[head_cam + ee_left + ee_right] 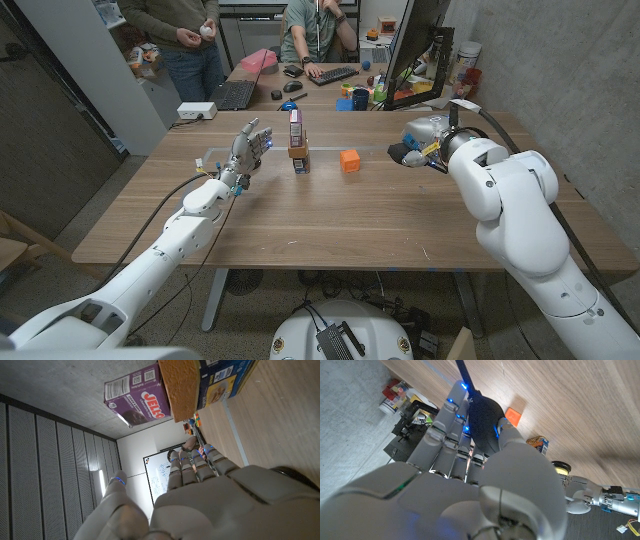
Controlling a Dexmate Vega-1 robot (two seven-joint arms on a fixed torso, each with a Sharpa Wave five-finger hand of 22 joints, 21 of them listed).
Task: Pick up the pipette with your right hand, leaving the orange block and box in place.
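Observation:
My right hand (415,150) (470,475) grips the black pipette (482,415) by its dark bulb, and the thin stem sticks out past the fingertips. It hovers at the table's right side, just right of the orange block (349,160) (514,416). The purple box (296,125) (137,402) stands upright on a brown block (180,385) with a blue carton (220,380), left of the orange block. My left hand (250,145) (200,505) is raised left of that stack with fingers apart, holding nothing.
The wooden table (330,220) has bare surface in front of the objects. Behind its far edge a desk (320,85) carries keyboards, a monitor (415,50) and clutter. Two people (185,30) are behind it. A black cable (205,160) lies near my left hand.

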